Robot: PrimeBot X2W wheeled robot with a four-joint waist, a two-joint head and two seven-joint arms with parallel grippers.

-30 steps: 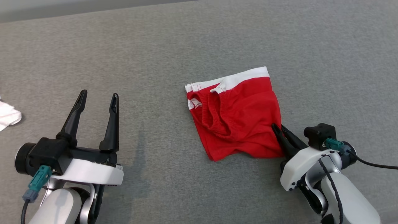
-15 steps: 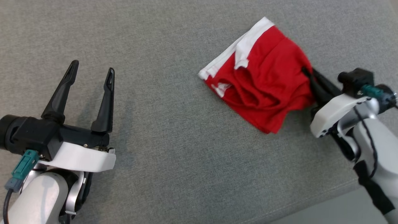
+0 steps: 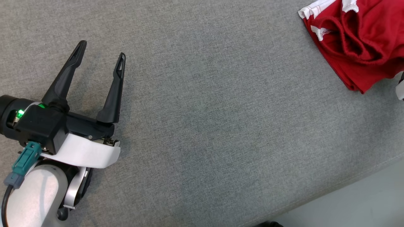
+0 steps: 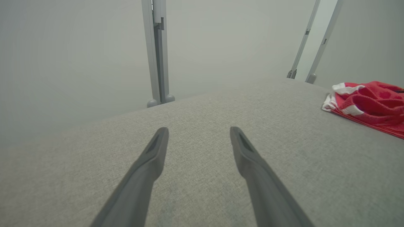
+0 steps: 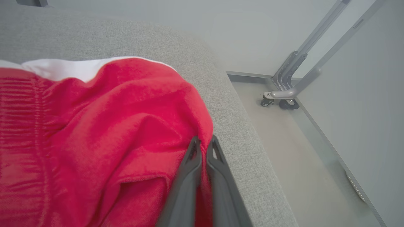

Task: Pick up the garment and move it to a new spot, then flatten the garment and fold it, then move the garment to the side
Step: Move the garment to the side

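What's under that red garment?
The garment lies on the grey surface, its edge pinched in the shut right gripper. Anything beneath the folds is hidden.

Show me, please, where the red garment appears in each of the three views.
Head view: red garment, top right corner, cut by the frame.
Left wrist view: right edge, mid-height.
Right wrist view: left and centre, right gripper shut on it.
Shared landmark: grey fabric surface beneath it.
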